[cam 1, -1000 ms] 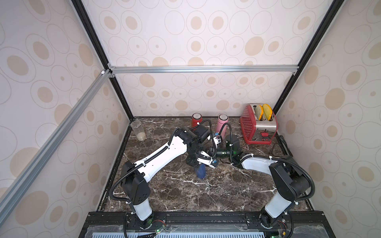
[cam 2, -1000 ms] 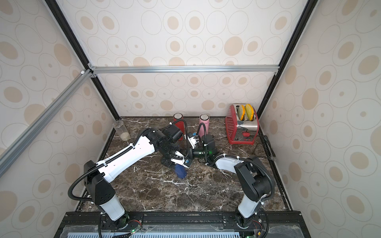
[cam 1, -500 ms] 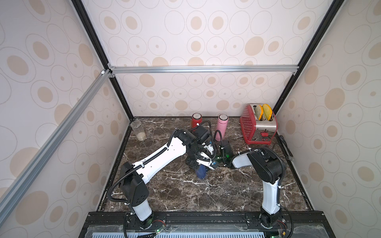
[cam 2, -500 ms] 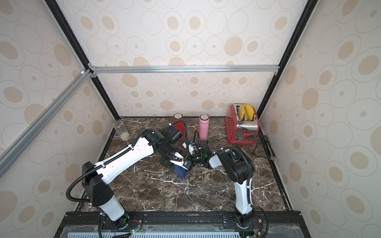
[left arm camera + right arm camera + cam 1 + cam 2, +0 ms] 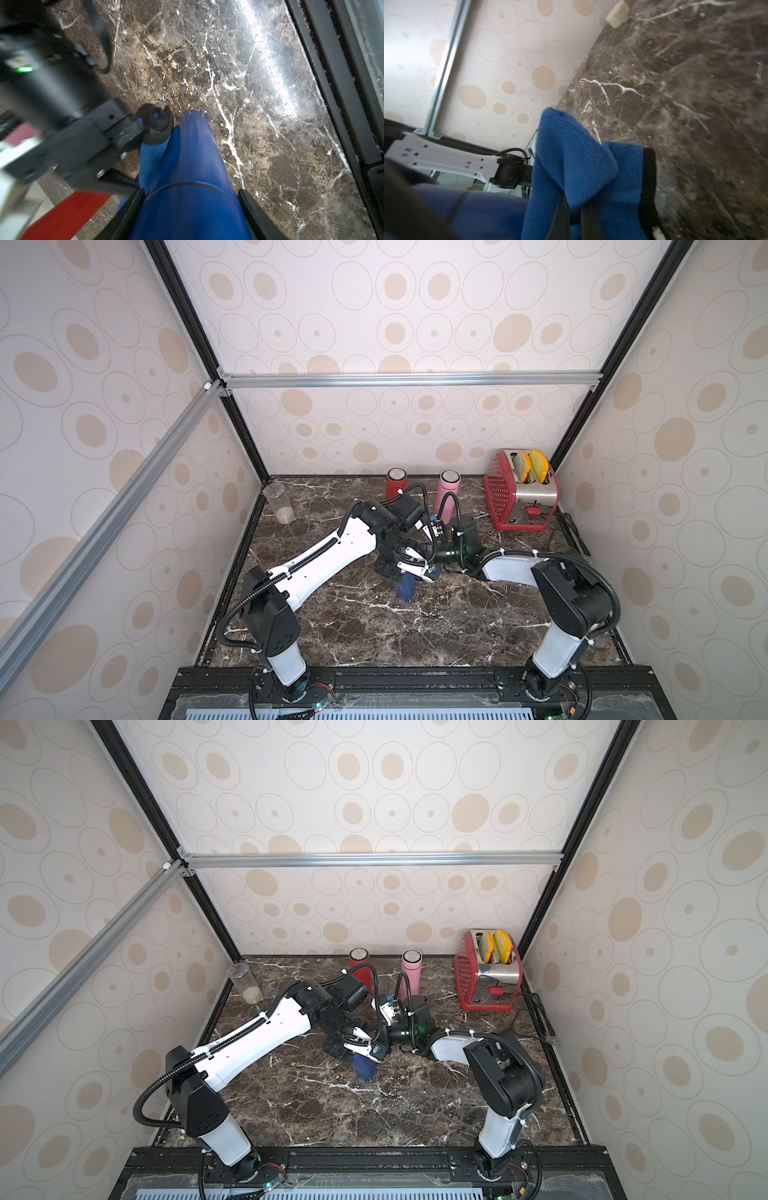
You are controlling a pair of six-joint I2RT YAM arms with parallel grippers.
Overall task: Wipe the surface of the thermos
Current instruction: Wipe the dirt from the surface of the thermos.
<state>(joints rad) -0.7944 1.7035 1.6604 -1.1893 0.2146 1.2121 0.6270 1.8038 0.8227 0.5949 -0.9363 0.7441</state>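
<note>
Front rail (image 5: pixel 415 680): nearest the cameras. Both your arms are mounted on it.
Left arm (image 5: pixel 324 556): it reaches from your near left inward to about the middle of the table.
Right arm (image 5: pixel 511 568): it bends in low from your right and meets the left arm there.
Marble table (image 5: pixel 374 635): dark brown with white veins. Its near half is bare stone in both top views.
Thermos (image 5: pixel 406 591): dark blue, about mid-table, just under the left arm's wrist. In the left wrist view its body runs away from the camera toward the marble. You cannot tell whether its foot rests on the stone.
Left gripper (image 5: pixel 190 193): your jaws are clamped on the thermos, one black finger on each side of its upper body.
Right gripper (image 5: pixel 608 199): your jaws are clenched on the cloth, just beside the thermos.
Cloth (image 5: pixel 575 158): blue fleece, bunched and sticking out past the fingers. It sits at the thermos's side, but you cannot tell whether they touch.
Glass jar (image 5: pixel 279 502): far left corner, upright, with something pale at the bottom.
Red flask (image 5: pixel 395 485): upright at the back wall, partly behind your left arm.
Pink flask (image 5: pixel 448 493): upright, just to the right of the red one.
Toaster (image 5: pixel 519 497): red and steel, far right corner, with two slices (image 5: pixel 528 464) standing in its slots.
</note>
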